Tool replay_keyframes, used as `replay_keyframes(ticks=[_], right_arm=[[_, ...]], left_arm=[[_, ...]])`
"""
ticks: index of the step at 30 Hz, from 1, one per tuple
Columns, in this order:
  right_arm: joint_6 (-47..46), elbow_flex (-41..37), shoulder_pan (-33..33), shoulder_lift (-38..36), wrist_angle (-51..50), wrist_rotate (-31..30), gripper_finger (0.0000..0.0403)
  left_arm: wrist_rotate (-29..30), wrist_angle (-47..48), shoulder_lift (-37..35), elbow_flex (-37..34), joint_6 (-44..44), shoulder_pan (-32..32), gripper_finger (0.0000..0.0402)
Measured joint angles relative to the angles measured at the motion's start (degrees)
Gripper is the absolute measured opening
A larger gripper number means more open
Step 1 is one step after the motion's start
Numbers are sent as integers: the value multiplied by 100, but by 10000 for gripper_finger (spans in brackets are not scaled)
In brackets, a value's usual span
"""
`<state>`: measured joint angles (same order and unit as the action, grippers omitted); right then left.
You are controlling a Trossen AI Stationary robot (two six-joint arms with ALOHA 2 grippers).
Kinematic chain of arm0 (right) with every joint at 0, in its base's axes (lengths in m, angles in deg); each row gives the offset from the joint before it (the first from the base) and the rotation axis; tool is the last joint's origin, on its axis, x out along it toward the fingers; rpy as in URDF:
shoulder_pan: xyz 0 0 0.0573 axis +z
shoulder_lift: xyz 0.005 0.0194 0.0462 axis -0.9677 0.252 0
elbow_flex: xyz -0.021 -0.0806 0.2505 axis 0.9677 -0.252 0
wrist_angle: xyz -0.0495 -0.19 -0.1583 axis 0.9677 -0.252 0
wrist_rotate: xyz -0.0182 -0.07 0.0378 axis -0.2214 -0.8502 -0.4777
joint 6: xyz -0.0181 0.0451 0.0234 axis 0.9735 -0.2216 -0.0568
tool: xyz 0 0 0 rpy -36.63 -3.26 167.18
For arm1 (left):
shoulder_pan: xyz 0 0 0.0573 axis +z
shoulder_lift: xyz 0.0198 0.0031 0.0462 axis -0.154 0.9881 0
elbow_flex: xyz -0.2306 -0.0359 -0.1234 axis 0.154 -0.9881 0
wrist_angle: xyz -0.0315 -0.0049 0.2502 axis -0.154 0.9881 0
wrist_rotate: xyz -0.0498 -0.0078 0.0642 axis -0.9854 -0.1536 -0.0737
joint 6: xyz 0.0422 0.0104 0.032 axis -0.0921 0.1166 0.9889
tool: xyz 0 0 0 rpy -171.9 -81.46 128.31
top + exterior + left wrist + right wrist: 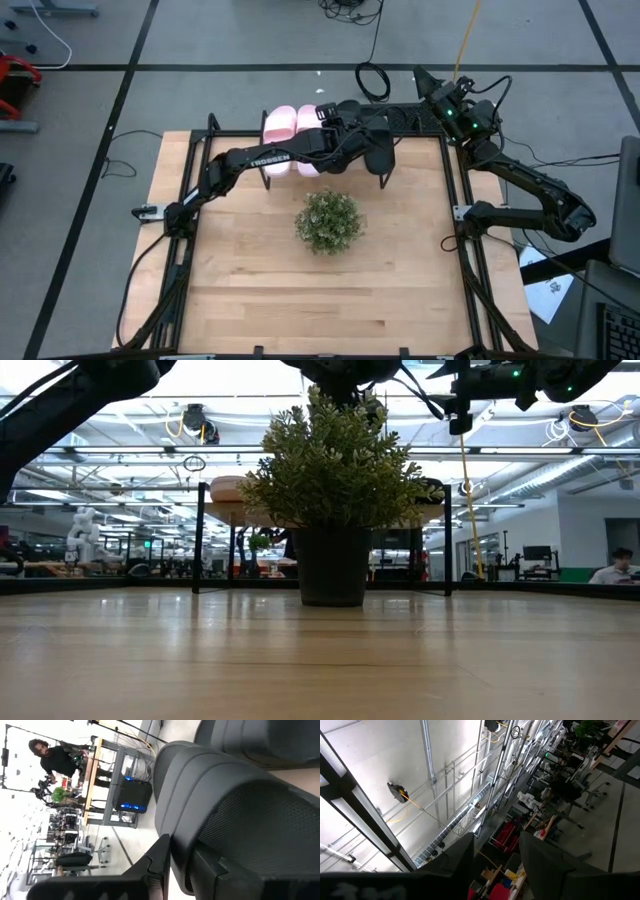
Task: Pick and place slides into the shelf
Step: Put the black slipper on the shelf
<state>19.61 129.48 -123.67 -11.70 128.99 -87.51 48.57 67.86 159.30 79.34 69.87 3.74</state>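
Note:
Two pale pink slides (290, 132) lie side by side on the left part of the shelf (250, 515), a light board on thin black legs at the table's far edge. My left gripper (352, 130) reaches over the shelf and is shut on a black slide (380, 150) at the shelf's right end. In the left wrist view this slide (235, 815) fills much of the picture's right half, with a second black slide (240, 737) beyond it. My right gripper (495, 865) is open, raised past the table's far right corner and touching nothing. My left gripper pinches the black slide by its side rim (182, 865), with one finger (157, 862) on the outside and the other finger (225, 872) against the textured footbed side. It comes from the table's left, over the shelf. Whether the slide rests on the board cannot be told.
A bushy green plant (330, 222) in a dark pot (332, 565) stands mid-table, just in front of the shelf. Bare tabletop (320, 300) lies on its near side. People show in the room beyond the table.

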Motion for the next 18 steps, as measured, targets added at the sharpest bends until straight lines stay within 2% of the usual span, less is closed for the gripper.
replay_keyframes(ticks=[18], right_arm=[[0,0,0,0,1,0,148]], left_arm=[[-58,-33,-2,0,-12,13,63]])
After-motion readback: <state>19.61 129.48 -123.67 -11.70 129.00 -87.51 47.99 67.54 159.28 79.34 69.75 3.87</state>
